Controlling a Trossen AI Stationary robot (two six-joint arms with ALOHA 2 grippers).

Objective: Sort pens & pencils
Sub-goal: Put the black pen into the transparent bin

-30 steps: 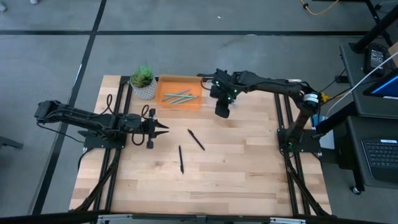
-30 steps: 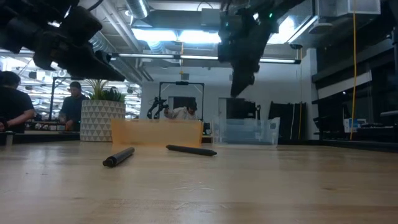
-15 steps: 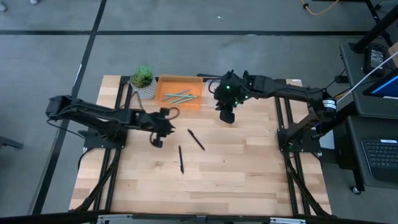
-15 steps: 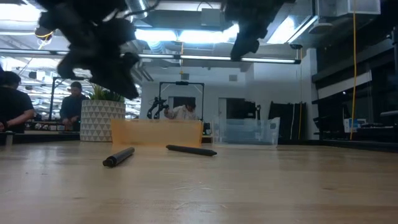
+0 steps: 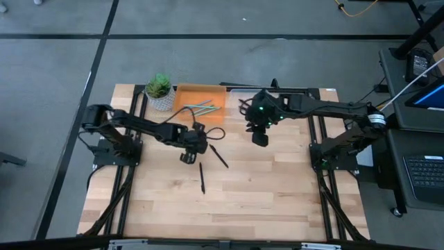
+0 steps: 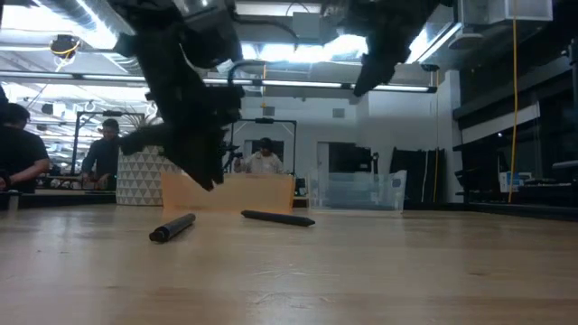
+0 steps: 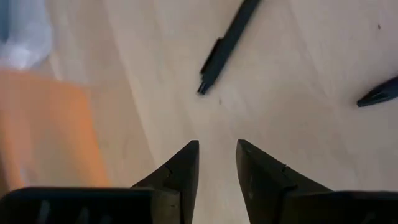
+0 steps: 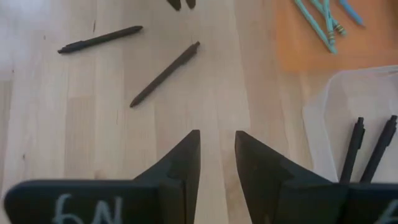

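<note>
Two black pens lie flat on the wooden table: one [image 5: 219, 155] [image 6: 277, 218], the other [image 5: 202, 177] [image 6: 172, 227]. Several light blue-grey pencils [image 5: 200, 107] [image 8: 317, 18] lie in an orange tray [image 5: 187, 97]. Two more black pens [image 8: 367, 146] lie in a clear bin [image 8: 348, 99] [image 6: 357, 191] beside that tray. My left gripper [image 5: 189, 155] [image 7: 217, 155] hangs open and empty above the table, just left of the two loose pens [image 7: 227, 43]. My right gripper [image 5: 259, 137] [image 8: 217, 143] is open and empty, raised near the clear bin.
A potted plant [image 5: 159, 92] [image 6: 144, 171] stands at the far edge, left of the orange tray. Bare wood spreads across the table's near half [image 5: 229, 208]. People show in the room beyond the table [image 6: 18, 149].
My left arm has reached out toward the table's right, and its gripper now hangs close to the two loose pens. My right gripper has drawn away from the far edge by the tray, toward the right and near side. The pens have stayed where they were.
</note>
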